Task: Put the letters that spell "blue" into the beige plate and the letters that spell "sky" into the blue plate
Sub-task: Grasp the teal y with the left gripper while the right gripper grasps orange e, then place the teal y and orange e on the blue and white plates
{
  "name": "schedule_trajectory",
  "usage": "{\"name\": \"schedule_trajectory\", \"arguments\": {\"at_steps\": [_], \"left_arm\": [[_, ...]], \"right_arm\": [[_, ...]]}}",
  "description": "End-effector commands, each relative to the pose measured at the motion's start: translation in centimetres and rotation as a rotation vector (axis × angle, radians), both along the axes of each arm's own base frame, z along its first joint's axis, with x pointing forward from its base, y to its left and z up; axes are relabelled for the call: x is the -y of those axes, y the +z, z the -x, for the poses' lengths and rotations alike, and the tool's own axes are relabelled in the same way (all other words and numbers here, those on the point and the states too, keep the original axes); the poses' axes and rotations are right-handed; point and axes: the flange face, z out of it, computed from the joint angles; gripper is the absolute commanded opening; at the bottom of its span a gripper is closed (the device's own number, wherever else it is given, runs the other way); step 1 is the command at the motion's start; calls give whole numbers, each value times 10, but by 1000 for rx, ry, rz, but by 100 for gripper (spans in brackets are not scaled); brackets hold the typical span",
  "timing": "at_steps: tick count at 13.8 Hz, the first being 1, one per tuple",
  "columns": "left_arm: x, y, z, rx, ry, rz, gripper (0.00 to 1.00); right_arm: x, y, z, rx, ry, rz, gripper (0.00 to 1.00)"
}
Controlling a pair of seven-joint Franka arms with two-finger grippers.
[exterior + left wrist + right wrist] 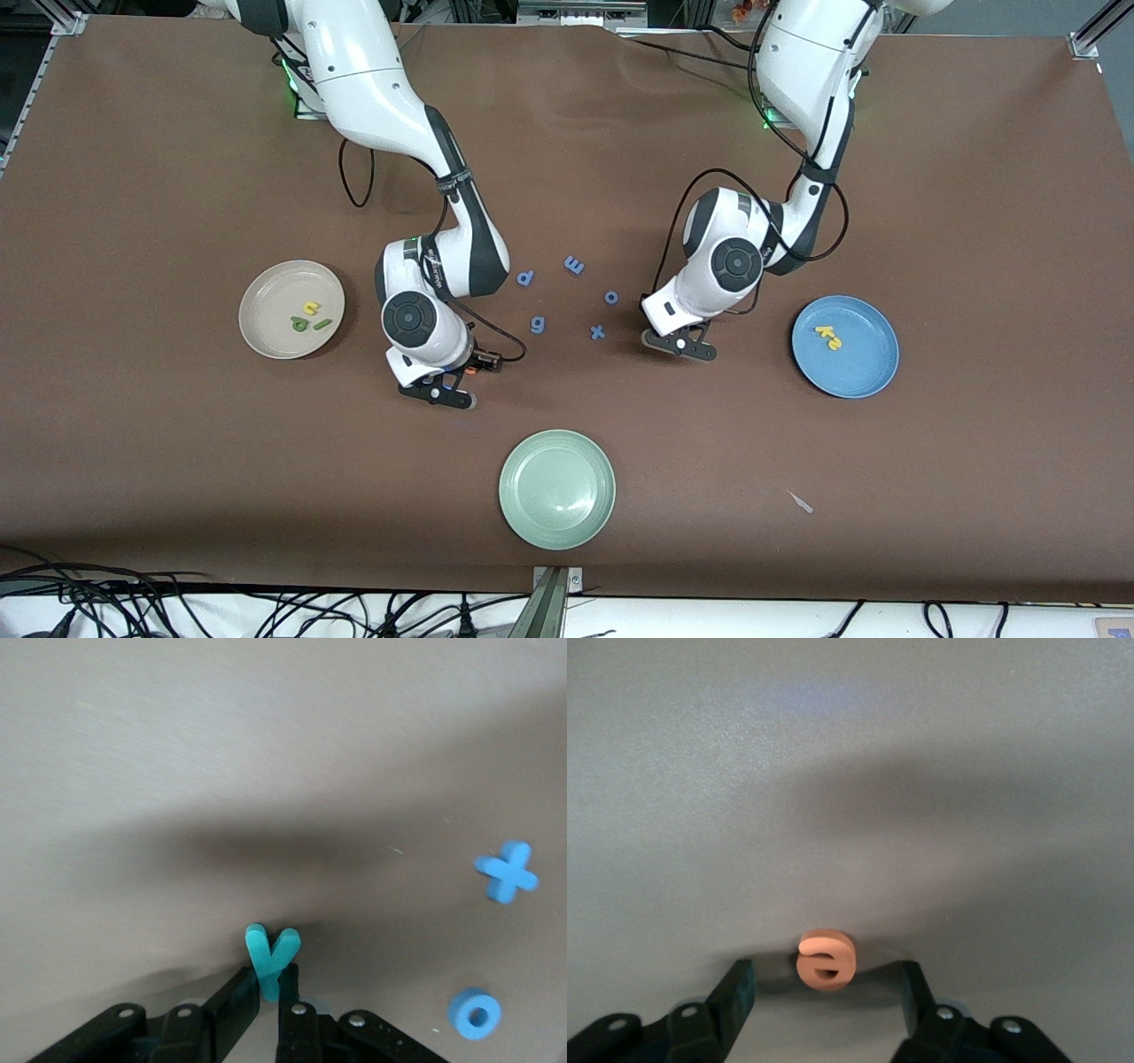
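Observation:
A teal y (273, 950) stands upright with its stem pinched in my left gripper (270, 981), which is shut on it low over the table, between the blue letters and the blue plate (864, 370). That plate holds a yellow k (825, 332) and a yellow s (834, 346). My right gripper (826, 985) is open around the orange e (826, 958), with a gap on each side of the letter. In the front view it (440, 394) is down at the table beside the beige plate (268, 301), which holds a yellow u (310, 307), a green b (299, 323) and a green l (322, 324).
Blue letters lie between the two arms: p (525, 278), m (574, 264), o (611, 297), g (538, 324) and x (598, 333). A pale green plate (556, 489) sits nearer the front camera. A small scrap (801, 502) lies near the front edge.

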Motion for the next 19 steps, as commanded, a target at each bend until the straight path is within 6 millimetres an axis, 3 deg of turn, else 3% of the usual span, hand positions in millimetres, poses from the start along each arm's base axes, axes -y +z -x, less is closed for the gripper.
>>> {"name": "schedule_trajectory", "arguments": {"at_steps": [1,3,4,6,8,11,13,14,15,16,17,19], "left_arm": [[-66,37,-27,-9,68,29,6],[-116,57,-42,3,-10,48,6],[-146,62,-44,-7,-39,61,6],[-203,70,-36,-4,-78,58,6],[-264,70,-29,-6,-127,20,7],[-317,58,-23,-17,-145,-8,9],[-340,58,-22,-24,-162,-59,11],[-341,57,-22,-24,-160,-61,17],[-341,56,-23,-21,-158,-63,32],[-341,55,-24,-9,-158,-68,72],[-341,55,-24,-6,-156,-69,100],[-345,62,-25,5,-137,-71,100]], "right_arm": [[-4,-2,-5,12,2,-21,47],[-4,-2,-5,13,-4,-22,29],[-4,-2,-5,13,-1,-21,27],[-6,-1,-5,14,-4,-20,15],[-7,5,-5,9,6,-25,10],[-5,15,-7,9,12,-18,9],[14,44,-14,-3,49,-3,9],[36,57,-14,-59,85,12,9],[58,68,-13,-89,131,9,9],[84,78,-11,-98,147,5,9],[111,81,-3,-113,166,-10,9],[168,89,10,-108,235,-38,9]]}}
